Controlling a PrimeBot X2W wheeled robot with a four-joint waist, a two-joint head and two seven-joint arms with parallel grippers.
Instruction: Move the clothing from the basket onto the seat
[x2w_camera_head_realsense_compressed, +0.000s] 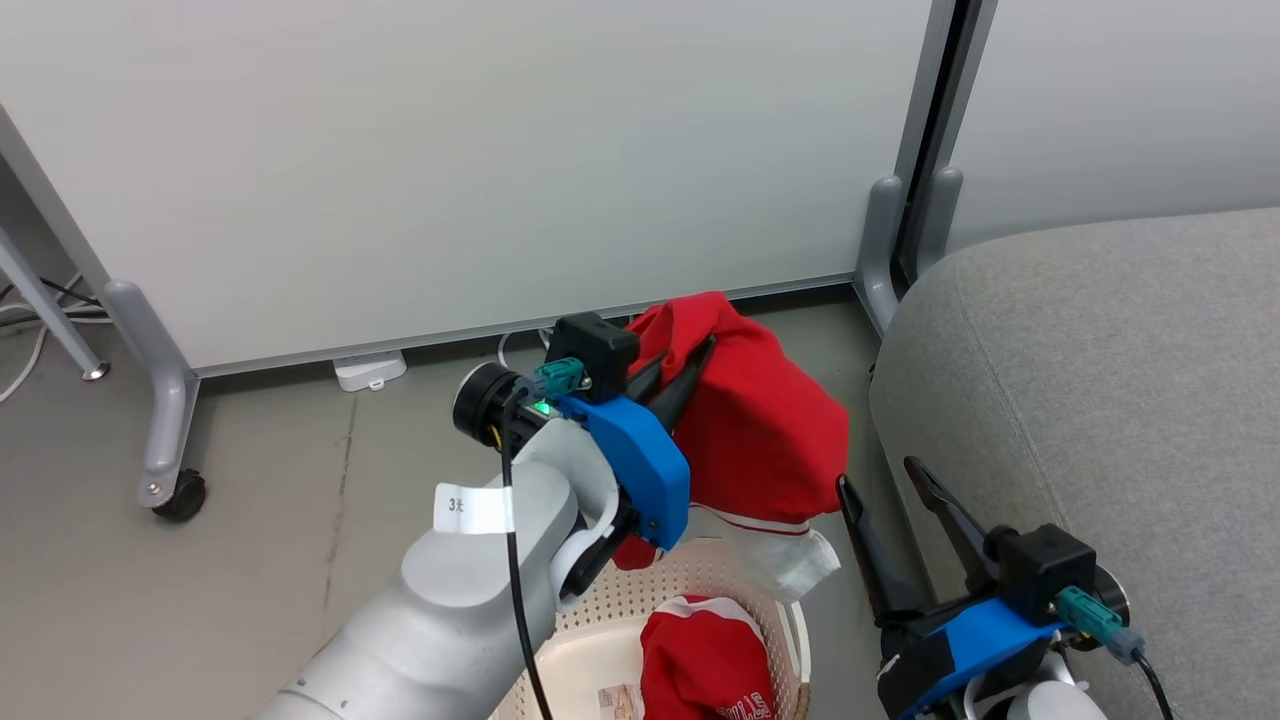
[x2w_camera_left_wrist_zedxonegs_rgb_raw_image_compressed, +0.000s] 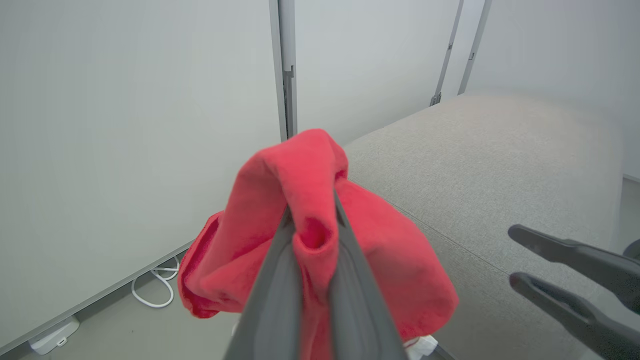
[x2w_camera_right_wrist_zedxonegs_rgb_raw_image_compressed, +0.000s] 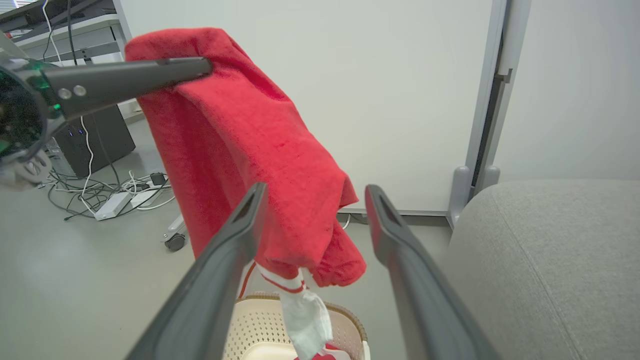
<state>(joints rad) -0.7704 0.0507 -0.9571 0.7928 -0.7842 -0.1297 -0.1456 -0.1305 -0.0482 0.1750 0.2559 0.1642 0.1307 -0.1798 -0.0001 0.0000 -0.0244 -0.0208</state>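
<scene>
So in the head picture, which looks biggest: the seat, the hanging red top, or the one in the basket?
1. seat
2. hanging red top
3. lettered red top in the basket, though the picture's edge cuts it off

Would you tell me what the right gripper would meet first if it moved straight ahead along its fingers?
Probably the red garment hanging from the left gripper; depth is unclear, so the right gripper may just graze it.
</scene>
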